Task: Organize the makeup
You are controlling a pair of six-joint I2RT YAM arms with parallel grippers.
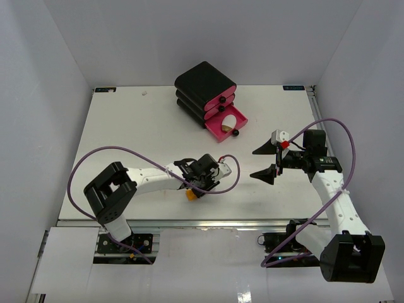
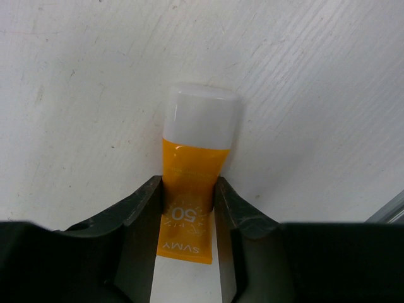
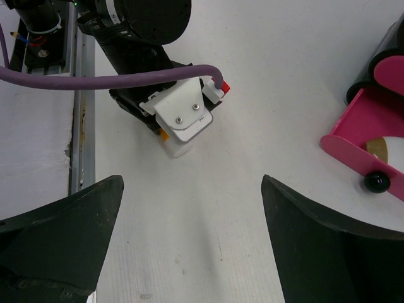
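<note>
Top external view is showing a white tabletop [image 1: 126, 139] filling the middle of the frame, with a black box [image 1: 205, 88] of three pink-fronted drawers sitting at upper centre. Its bottom drawer [image 1: 218, 129] is standing pulled out, and a white-and-brown egg-shaped piece [image 1: 230, 121] is lying inside it. At right of centre the right hand [image 1: 265, 162] is hanging above the tabletop with its fingers spread wide and nothing between them. Below centre the left hand [image 1: 194, 189] is reaching down to the tabletop near its lower edge. Left wrist view is showing that hand's two black fingers [image 2: 142, 208] pressing against both sides of an orange tube [image 2: 192, 170]. It is lying flat on the tabletop, and its white cap is pointing toward the top of the frame.
</note>
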